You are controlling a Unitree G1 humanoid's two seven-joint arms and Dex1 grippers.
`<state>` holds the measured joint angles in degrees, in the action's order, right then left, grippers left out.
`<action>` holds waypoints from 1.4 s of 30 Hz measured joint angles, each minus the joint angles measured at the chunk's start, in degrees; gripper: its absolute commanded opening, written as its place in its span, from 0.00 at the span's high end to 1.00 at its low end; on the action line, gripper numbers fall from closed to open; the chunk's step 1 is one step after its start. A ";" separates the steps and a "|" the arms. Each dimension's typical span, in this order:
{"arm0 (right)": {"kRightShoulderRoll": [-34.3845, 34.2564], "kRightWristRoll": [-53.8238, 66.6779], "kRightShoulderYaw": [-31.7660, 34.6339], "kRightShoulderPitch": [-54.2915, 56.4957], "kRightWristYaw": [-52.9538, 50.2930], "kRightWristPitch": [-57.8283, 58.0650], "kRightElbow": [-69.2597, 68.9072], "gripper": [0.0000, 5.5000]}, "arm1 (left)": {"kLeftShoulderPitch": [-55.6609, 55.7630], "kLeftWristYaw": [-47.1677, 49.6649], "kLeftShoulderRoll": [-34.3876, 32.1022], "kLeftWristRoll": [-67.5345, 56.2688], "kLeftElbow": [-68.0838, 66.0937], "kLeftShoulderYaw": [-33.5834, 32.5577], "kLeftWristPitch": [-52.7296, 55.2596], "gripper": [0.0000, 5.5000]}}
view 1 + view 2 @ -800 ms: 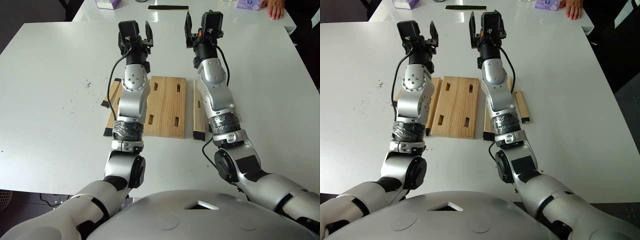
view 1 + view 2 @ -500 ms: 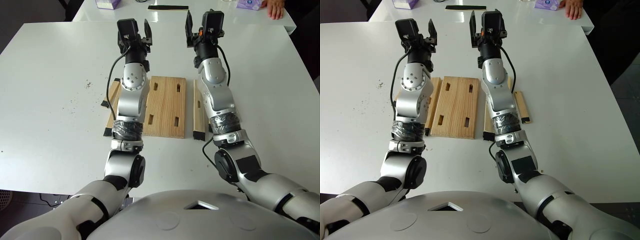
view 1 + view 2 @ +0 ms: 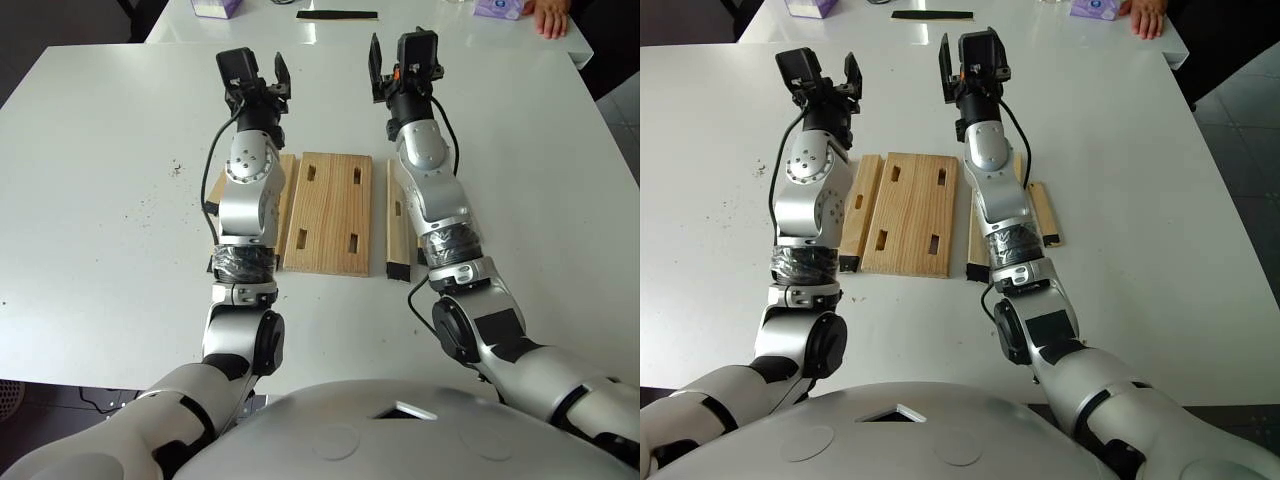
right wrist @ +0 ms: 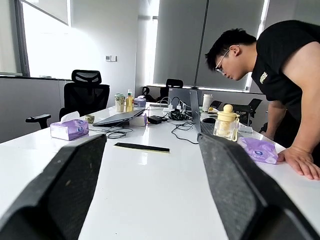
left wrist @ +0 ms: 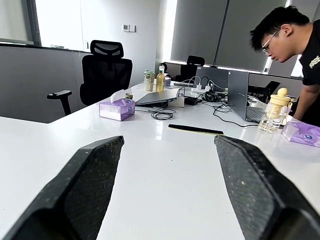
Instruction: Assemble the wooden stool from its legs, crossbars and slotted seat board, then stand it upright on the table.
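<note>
White table [image 3: 90, 130] under everything. Dark specks [image 3: 178, 168] on it, left of middle. Left gripper [image 3: 260, 75] upper middle of frame, fingers wide apart, empty. Wooden leg piece [image 3: 284, 195] lies flat, partly under left arm, just beside left edge of slotted seat board [image 3: 330, 215]. Board flat in middle of frame, four slots facing up. Right gripper [image 3: 397, 62] upper middle, right of left one, fingers wide apart, empty. More wooden pieces [image 3: 397, 225] just right of board, partly under right arm.

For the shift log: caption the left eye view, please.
Left gripper and right gripper, jaws open, above the table beyond the slotted seat board and flanking wooden strips; nothing assembled yet.
</note>
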<state>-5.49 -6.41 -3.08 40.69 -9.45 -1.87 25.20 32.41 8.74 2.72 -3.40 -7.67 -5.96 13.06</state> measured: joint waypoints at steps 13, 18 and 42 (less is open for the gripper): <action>0.50 -1.14 0.69 0.75 -2.54 -0.86 -1.72 0.44 | -0.92 0.16 0.03 0.99 1.29 1.72 -0.90 0.39; -0.89 0.03 1.26 0.28 -2.41 -0.16 -1.93 0.44 | -1.10 -0.09 0.00 0.99 1.62 1.80 -1.01 0.39; -1.43 0.31 1.25 -1.33 -2.17 1.79 -3.08 0.35 | -1.46 -0.55 -0.59 1.08 1.71 1.85 -1.90 0.39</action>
<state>-6.92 -6.10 -1.83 39.37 -11.62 -0.08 22.13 30.94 8.19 2.14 -2.31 -5.96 -4.11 11.17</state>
